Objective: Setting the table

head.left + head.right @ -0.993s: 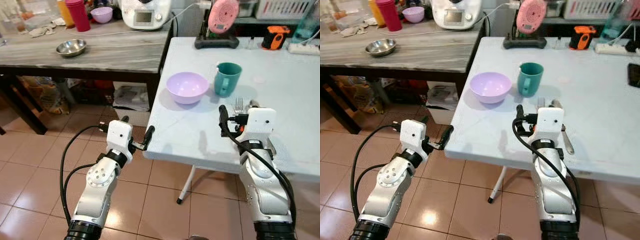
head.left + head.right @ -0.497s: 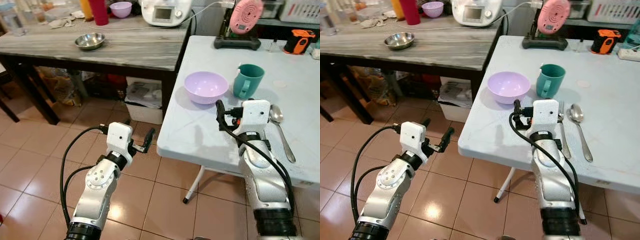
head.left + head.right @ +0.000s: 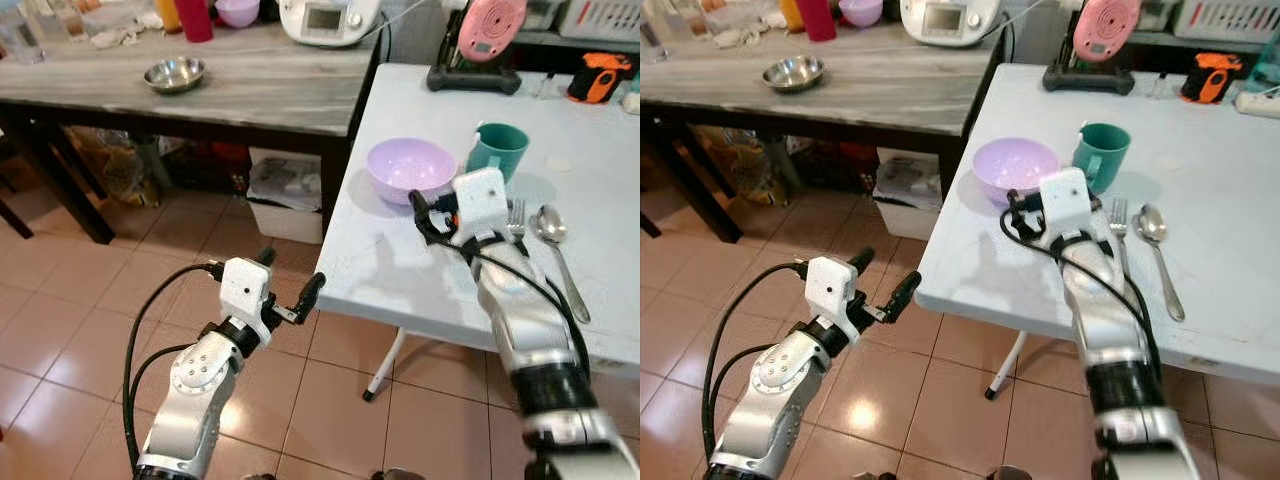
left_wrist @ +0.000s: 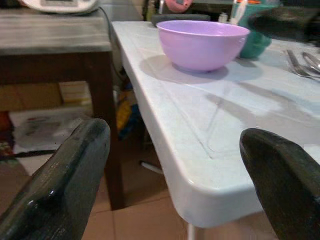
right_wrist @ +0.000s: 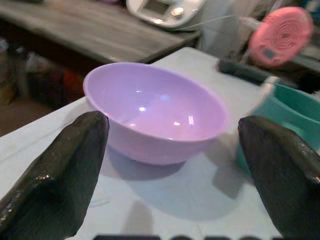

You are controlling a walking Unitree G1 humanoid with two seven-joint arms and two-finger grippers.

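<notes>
bowl sits just beyond right gripper, fingers wide; probably centre it first. left gripper wide too.

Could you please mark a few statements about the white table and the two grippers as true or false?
1. The purple bowl sits beside the green mug on the white table. True.
2. The right gripper is shut on the bowl. False: its fingers are open, facing the bowl without touching it.
3. A fork and a spoon lie side by side on the table. True.
4. The left gripper holds the spoon. False: it is open and empty, near the table's corner over the floor.
5. The steel bowl is on the white table. False: it is on the grey wooden table.
</notes>
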